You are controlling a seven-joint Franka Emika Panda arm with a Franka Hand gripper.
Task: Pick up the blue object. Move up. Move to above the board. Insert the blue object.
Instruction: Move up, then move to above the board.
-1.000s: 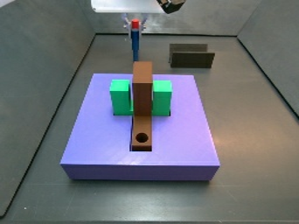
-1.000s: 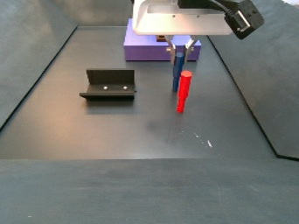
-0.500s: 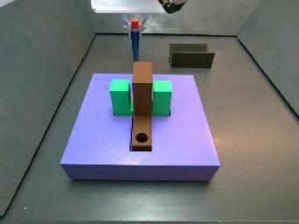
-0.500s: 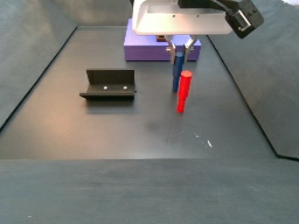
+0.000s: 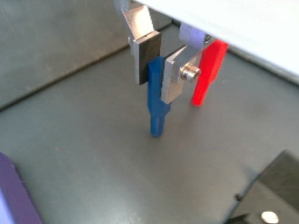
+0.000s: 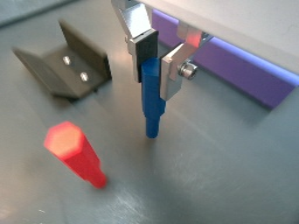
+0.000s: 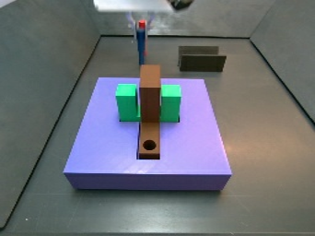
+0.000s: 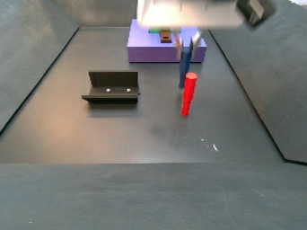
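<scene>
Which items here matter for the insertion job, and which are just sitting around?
Job items:
- blue object, clamped upright between the gripper fingers, behind the platform
- board, hole near its front end

Lying about:
- red peg, standing on the floor
- green block
- purple platform
- fixture

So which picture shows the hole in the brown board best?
A side view: the board lies lengthwise toward the camera on the purple block, its round hole plainly open. The opposite side view shows only a far sliver; neither wrist view shows it, only the fingers gripping the blue stick.
</scene>
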